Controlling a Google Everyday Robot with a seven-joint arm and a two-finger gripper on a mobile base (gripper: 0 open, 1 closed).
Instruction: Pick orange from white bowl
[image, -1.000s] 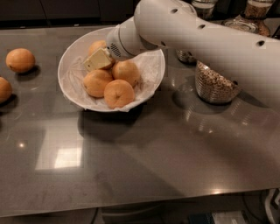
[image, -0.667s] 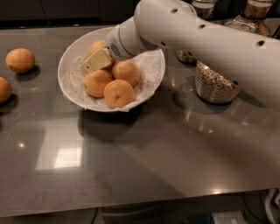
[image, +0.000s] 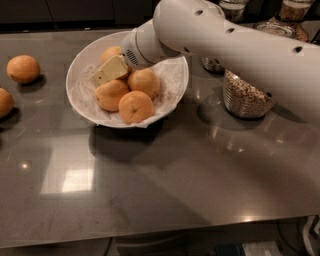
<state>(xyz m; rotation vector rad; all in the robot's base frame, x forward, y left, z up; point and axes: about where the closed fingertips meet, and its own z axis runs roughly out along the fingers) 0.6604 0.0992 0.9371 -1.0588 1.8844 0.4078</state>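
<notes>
Grey surface; jaws sit inside white bowl, orange just behind them, three other oranges just in front; wide or holding, can't tell.

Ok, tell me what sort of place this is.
Probably a kitchen or pantry counter: a dark polished countertop, a white bowl of oranges, and glass jars of cereal-like food behind. The gripper sits in the bowl, among the oranges.

The gripper sat low inside the white bowl, right beside the rear orange, with three more oranges piled just in front of it.
</notes>
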